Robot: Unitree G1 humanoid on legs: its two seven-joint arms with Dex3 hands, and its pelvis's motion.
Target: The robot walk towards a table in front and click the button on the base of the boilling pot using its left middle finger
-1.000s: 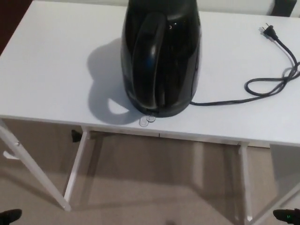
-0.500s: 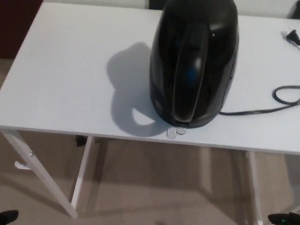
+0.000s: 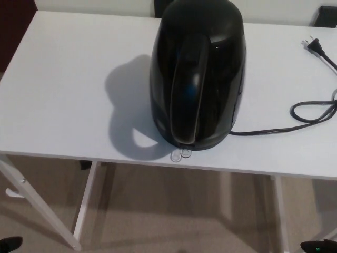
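A glossy black boiling pot (image 3: 197, 79) stands on the white table (image 3: 68, 89), its handle (image 3: 187, 95) facing me. At the front foot of its base a small clear button tab (image 3: 180, 154) sticks out, close to the table's near edge. Only a black sliver of my left hand (image 3: 9, 243) shows at the bottom left corner, and a sliver of my right hand (image 3: 318, 245) at the bottom right. Both are low, over the floor and well short of the table. Their fingers are out of view.
The pot's black power cord (image 3: 310, 113) loops over the right side of the table, and its plug (image 3: 314, 46) lies loose at the far right. White table legs (image 3: 87, 203) stand below the edge on a beige floor.
The whole picture has shifted between frames, so the camera has moved. The pot, cord and table keep their places relative to each other. My hands stay at the bottom corners.
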